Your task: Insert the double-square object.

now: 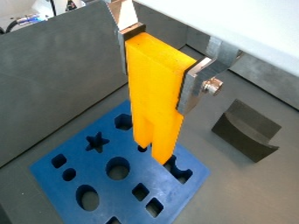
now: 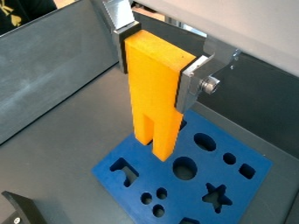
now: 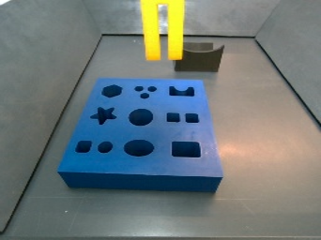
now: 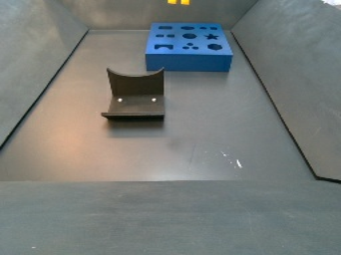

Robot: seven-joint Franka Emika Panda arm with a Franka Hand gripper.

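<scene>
The double-square object (image 1: 158, 96) is a tall bright yellow block with two square prongs pointing down. My gripper (image 1: 160, 66) is shut on its solid upper part, with silver fingers (image 1: 194, 83) on two opposite sides; both wrist views show this (image 2: 158, 66). The block hangs upright above the blue board (image 1: 82, 171), prong tips clear of the top face, over the side near the dark notched block. In a side view only the prongs (image 3: 163, 28) show above the board (image 3: 145, 122); the gripper is out of frame there. Another side view shows just the prong tips (image 4: 177, 2) over the board (image 4: 189, 48).
A dark grey notched block (image 3: 198, 58) stands on the floor just beyond the board, also seen in a wrist view (image 1: 246, 129) and a side view (image 4: 134, 95). Grey walls (image 3: 51, 56) enclose the floor. The board has several differently shaped holes.
</scene>
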